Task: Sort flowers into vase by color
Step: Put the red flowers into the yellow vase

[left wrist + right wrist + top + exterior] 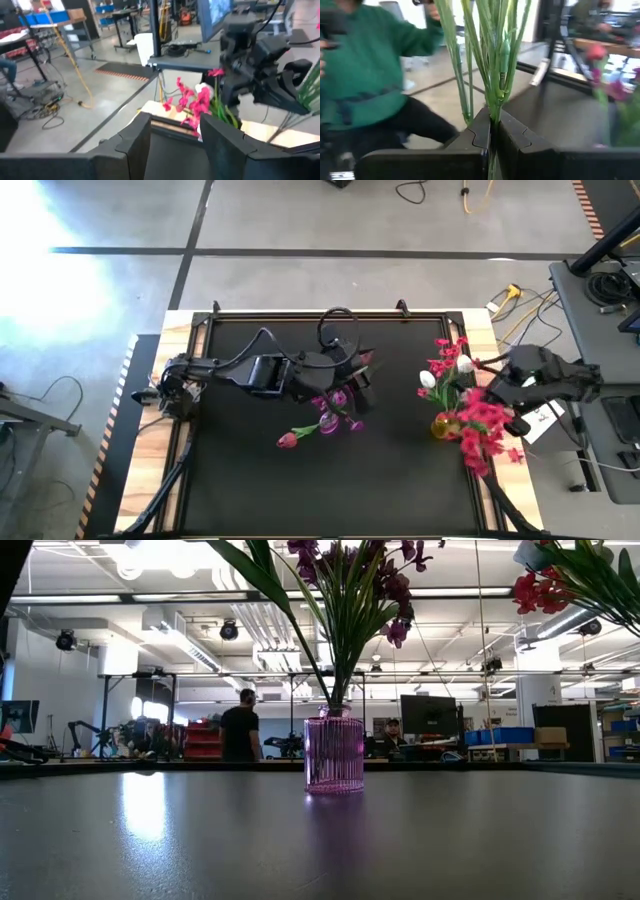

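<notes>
We see the flowers split into groups. Purple-magenta stems (352, 580) stand upright in a ribbed pink glass vase (334, 756) near the middle of the black table mat (250, 480); in the high view that vase (333, 408) sits just below the left gripper (352, 376). One pink bloom on a green stem (290, 439) leans out of the vase on its left-arm side.

On the right-arm side, a bunch of red, pink and white flowers (470, 405) gathers over a small amber vase (444, 425) near the mat's edge. The right gripper (493, 131) has its jaws pinched tight on a bundle of green stems (492, 60), which rise straight up between the fingers.

The left gripper's jaws (172, 137) stand parted with nothing between them, and beyond them we see the right arm (255, 65) with the red blooms (195, 102).

Past the table, a person in a green top (365, 70) shows in the right wrist view, and other people stand far off in the low view.
</notes>
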Tool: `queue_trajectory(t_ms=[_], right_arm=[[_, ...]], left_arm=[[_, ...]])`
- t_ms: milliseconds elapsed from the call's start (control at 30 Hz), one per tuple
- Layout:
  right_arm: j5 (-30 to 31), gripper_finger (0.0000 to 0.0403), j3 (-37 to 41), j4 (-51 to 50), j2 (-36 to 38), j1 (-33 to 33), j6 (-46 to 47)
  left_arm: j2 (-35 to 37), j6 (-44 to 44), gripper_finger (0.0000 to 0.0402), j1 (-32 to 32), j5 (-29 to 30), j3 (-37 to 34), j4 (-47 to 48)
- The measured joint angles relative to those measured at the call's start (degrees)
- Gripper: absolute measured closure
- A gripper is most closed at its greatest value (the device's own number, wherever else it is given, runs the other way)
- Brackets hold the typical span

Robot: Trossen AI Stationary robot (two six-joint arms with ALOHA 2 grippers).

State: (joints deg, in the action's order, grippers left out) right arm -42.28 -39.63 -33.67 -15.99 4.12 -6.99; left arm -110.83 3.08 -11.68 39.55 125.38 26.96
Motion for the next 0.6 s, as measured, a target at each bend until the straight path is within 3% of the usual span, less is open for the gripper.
queue_trajectory(t_ms=[333,600], right_arm=[[12.44,0.0394,-0.19,-3.96,10.67,0.0,-0.08],[16.59,0.0394,1.0,-3.83,15.42,0.0,1.53]], left_arm=[[0.0,1.62,0.0244,-1.08,2.43,-0.15,1.45],[0.0,1.96,0.0245,-2.43,4.26,-0.15,1.45]])
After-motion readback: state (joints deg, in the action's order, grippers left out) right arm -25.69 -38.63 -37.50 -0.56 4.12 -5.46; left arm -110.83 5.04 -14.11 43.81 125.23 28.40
